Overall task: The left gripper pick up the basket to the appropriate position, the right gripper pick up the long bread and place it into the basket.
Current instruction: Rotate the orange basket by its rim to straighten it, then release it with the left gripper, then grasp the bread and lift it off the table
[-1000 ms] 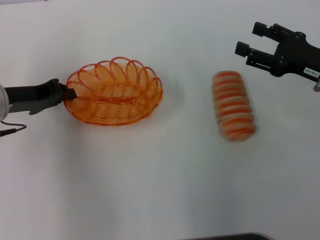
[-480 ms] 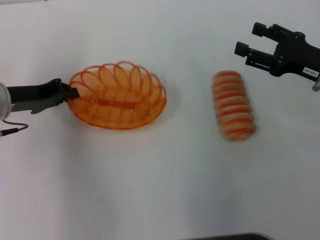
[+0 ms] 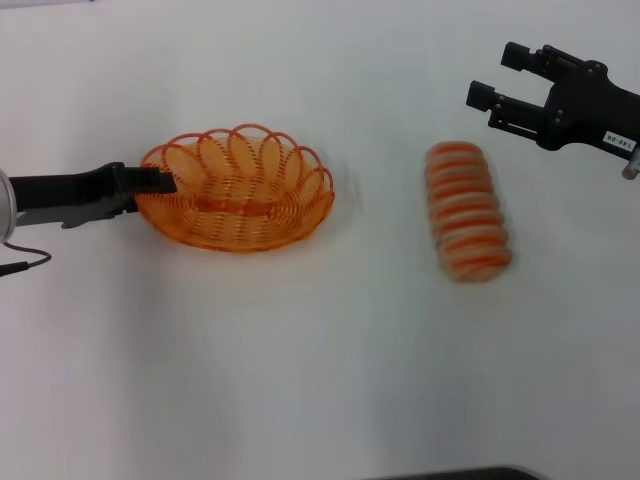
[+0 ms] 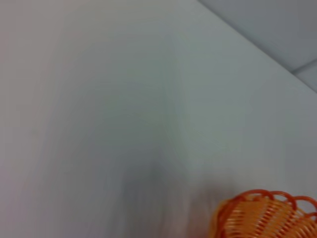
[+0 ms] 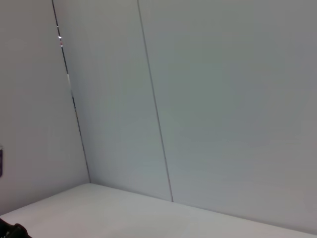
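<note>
The orange wire basket (image 3: 240,190) is on the white table, left of centre. My left gripper (image 3: 158,184) comes in from the left and is opening at the basket's left rim. Part of the basket's rim also shows in the left wrist view (image 4: 265,215). The long bread (image 3: 467,210), pale with orange stripes, lies on the table to the right of the basket, well apart from it. My right gripper (image 3: 489,74) hovers at the upper right, beyond the bread's far end, open and empty. The right wrist view shows only wall and table.
The white table (image 3: 320,380) stretches bare in front of the basket and bread. A thin cable (image 3: 25,262) hangs by the left arm at the left edge. A dark edge (image 3: 460,473) shows at the bottom of the head view.
My left gripper has pushed in to the right with the basket's rim, and the basket has shifted slightly right and changed its tilt. The bread and the right gripper have hardly moved.
</note>
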`<state>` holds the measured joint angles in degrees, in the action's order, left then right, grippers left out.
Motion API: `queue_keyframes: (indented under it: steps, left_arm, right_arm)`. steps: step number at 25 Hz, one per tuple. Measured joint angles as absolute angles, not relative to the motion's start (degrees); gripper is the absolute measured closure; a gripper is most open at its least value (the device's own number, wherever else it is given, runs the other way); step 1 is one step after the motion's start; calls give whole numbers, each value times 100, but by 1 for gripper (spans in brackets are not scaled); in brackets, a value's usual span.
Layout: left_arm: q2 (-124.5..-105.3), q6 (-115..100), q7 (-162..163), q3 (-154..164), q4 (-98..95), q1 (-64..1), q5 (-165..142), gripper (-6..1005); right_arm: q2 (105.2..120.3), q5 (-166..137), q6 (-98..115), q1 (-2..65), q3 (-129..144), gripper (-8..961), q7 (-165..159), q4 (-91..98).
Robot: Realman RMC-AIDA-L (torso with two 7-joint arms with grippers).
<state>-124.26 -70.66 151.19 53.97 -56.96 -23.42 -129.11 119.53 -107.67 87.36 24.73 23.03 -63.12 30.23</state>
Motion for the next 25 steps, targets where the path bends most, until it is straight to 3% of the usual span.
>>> queue_keyframes:
  steps: [8,10,16,20,25]
  left_arm:
    - [-12392,-7600,14076,4898,-5909,-2336,-12610,428]
    - [-12368,-7725,13787,4672,-5909,-2343,-12594,196]
    - [-12265,-8069,12689,3856,-5924,-2301,-12612,106]
    - [-12205,-8646,11455,3527,-5923,-2209,-12628,108]
    - [-12139,-9992,9901,3086,-5820,-2141,-12615,111]
  right_arm:
    - [11953,-10737,8690,2498,2285,145,-6334,2966]
    - [11948,-10735,8689,2499,2278,145,-6338,2963]
    - [11929,-10728,8781,2521,2283,146,-6511,2995]
    - [11905,-10742,8861,2548,2316,145,-6717,3018]
    - [11757,-10809,9251,2530,2753,146,-7183,3235]
